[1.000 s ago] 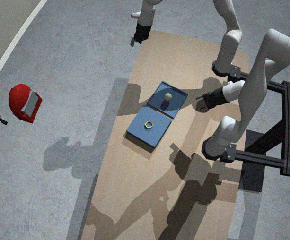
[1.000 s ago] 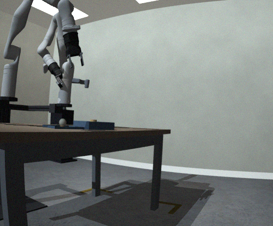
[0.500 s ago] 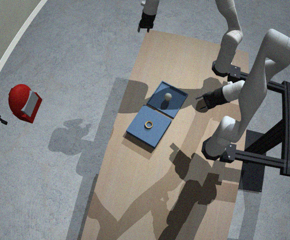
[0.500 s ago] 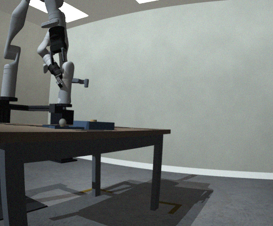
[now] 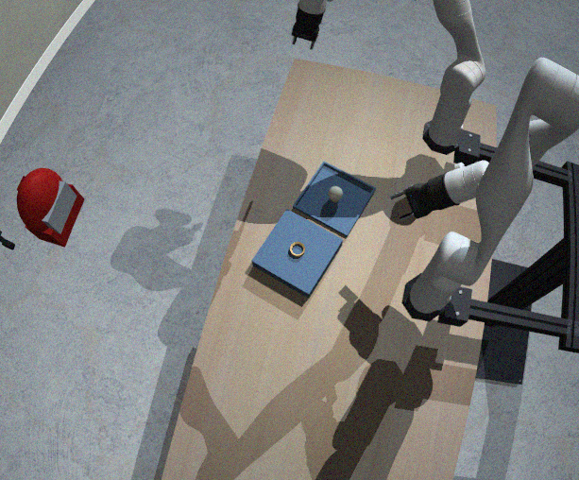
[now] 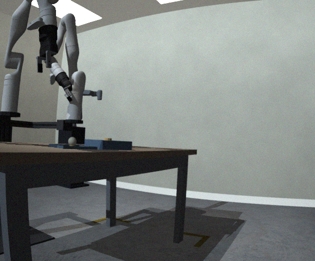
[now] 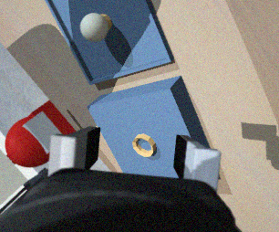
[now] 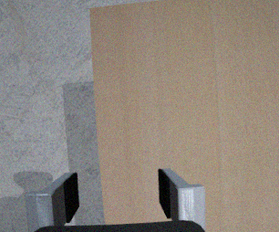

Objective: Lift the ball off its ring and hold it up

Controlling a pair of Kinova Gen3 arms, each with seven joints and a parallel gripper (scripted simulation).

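Observation:
The pale ball (image 5: 335, 194) (image 6: 72, 141) (image 7: 94, 27) sits on its small ring (image 7: 107, 20) inside the shallow blue tray (image 5: 348, 225) (image 7: 155, 55). The ring is mostly hidden under the ball. My left gripper (image 5: 397, 207) (image 6: 69, 98) (image 7: 137, 147) is open and empty, well above the table, toward the arms' stand from the tray. My right gripper (image 5: 303, 43) (image 6: 44, 67) (image 8: 118, 188) is open and empty, high up and near the table's far end at the top of the top view. Neither gripper touches the ball.
A taller blue block (image 5: 279, 230) (image 6: 118, 145) (image 7: 122, 110) stands beside the tray, with another golden ring (image 5: 296, 257) (image 6: 107, 138) on top. A red object (image 5: 39, 196) (image 7: 24, 143) is beyond the wooden table (image 5: 248, 330) (image 8: 168, 91). Arm shadows cross the tray.

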